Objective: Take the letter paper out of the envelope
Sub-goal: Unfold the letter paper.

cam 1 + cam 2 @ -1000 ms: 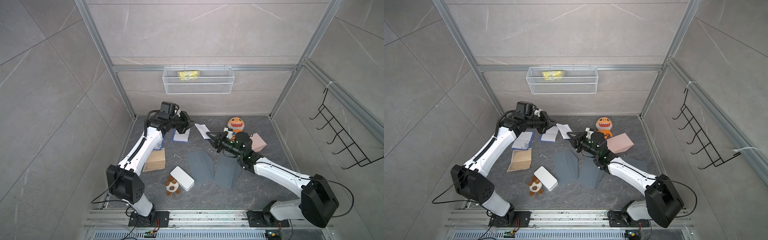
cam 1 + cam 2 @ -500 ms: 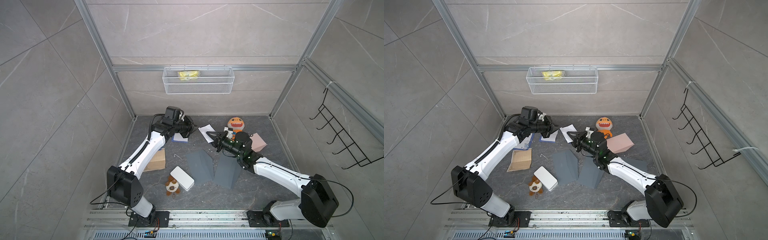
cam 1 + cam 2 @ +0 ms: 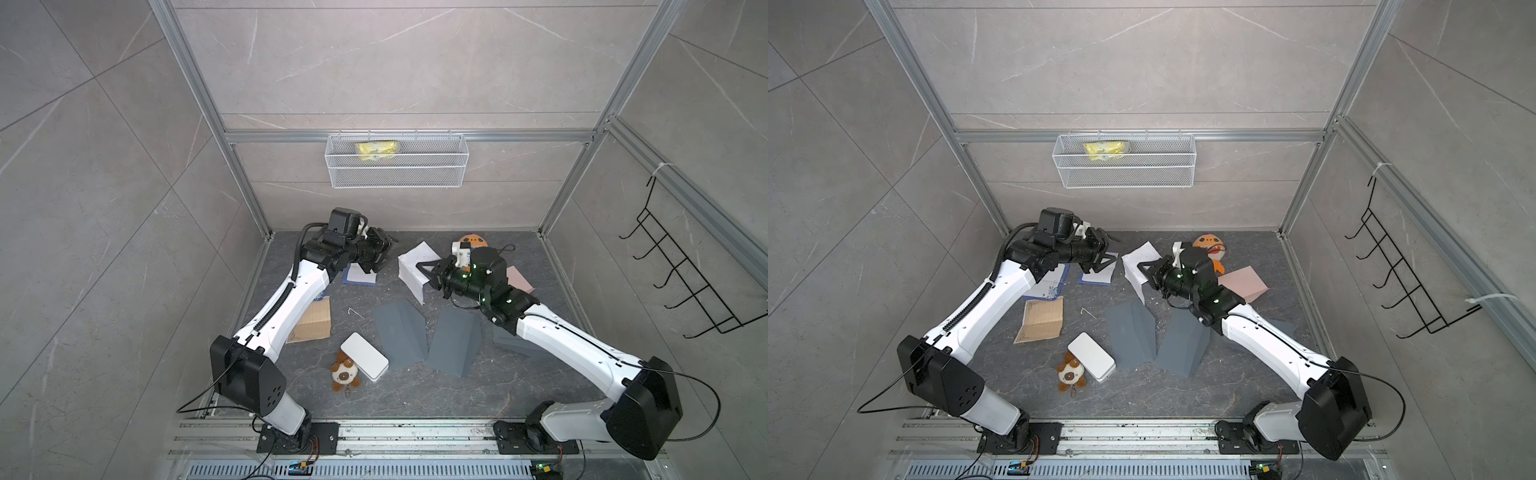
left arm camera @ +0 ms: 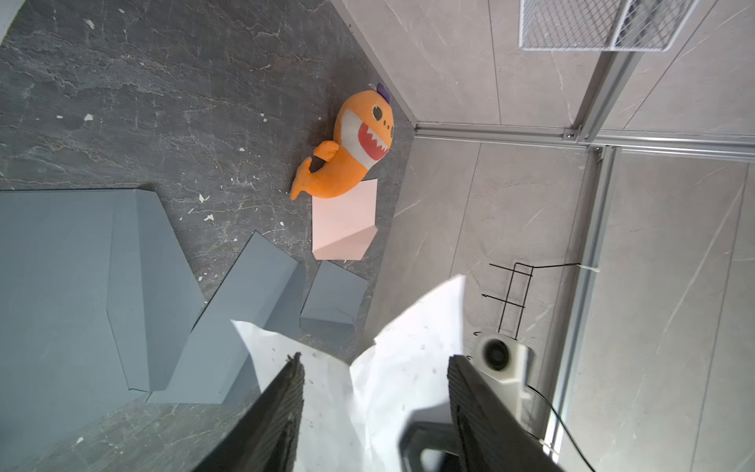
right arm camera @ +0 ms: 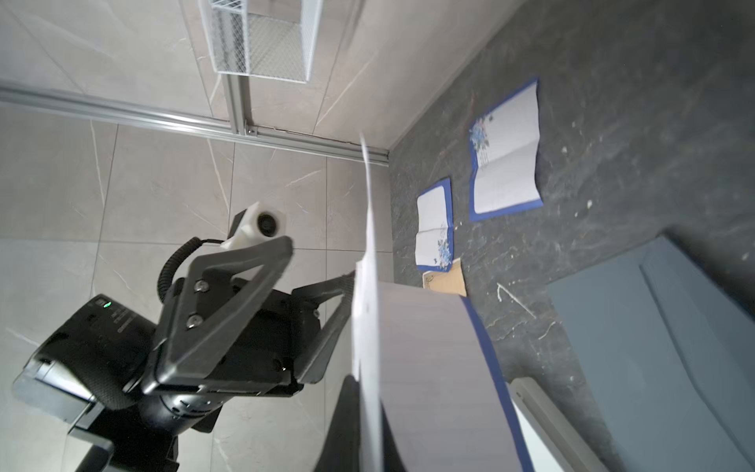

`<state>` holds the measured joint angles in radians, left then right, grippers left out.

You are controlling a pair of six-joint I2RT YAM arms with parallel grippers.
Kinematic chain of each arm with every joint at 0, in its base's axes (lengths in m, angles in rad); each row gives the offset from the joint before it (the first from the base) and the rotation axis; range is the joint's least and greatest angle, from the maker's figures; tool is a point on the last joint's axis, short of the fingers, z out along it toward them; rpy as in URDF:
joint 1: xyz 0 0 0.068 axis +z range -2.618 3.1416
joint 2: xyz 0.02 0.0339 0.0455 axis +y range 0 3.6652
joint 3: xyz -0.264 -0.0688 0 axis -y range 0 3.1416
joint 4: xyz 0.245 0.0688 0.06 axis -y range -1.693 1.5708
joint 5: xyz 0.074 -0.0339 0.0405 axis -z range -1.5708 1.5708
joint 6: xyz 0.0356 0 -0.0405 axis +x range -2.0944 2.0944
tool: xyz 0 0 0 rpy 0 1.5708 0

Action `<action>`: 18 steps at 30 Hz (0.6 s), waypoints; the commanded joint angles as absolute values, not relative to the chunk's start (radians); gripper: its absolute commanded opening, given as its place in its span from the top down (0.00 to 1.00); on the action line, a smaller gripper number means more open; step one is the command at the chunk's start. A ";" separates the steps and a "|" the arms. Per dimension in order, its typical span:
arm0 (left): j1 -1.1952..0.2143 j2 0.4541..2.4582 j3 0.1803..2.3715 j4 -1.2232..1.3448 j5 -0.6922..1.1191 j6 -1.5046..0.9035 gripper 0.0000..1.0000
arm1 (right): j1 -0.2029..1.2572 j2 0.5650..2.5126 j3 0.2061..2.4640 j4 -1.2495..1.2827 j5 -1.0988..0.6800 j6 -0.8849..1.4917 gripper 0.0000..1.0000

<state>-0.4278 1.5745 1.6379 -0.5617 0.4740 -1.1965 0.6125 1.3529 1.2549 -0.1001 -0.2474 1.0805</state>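
While the right end effector (image 3: pixel 420 270) is clamped shut on the white folded letter sheet, holding it up off the desk (image 3: pixel 415 386) at the back-middle betw. the two arms, the left end effector (image 3: pixel 384 255) stands just beside it w/ jaws apart, gripping nothing. Left wrist view: the letter sheet's speckled edge sits betw. the two black fingers (image 4: pixel 282 408), not yet pinched. Right wrist view: the held letter paper (image 5: pixel 429 367) shows its lined face w/ dark blue border.

Step in hand, imo: the letter is already out & the hands handle the folded sheet itself. To do it well:
- Close on the blue-bordered sheet by one layer, not both.
- Thin paper, so slow pull, no twist.

Writing: none legible. The blue-bordered sheets (image 5: pixel 504 163) lying on the desk show ruled lines & a blue flower print only. The brown sheet (image 3: pixel 1040 324) has ruled lines + a corner mark, too small to read.
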 commanded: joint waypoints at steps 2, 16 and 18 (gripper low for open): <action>-0.406 1.548 1.691 -0.655 0.501 -1.217 0.37 | 0.674 1.350 1.421 -0.468 -0.067 0.316 1.00; -0.374 1.500 1.521 -0.492 0.661 -1.428 0.31 | 0.887 1.247 1.094 0.104 0.308 -0.843 1.00; -0.370 1.499 1.491 -0.477 0.679 -1.434 0.31 | 0.897 1.258 1.075 0.128 0.295 -0.918 1.00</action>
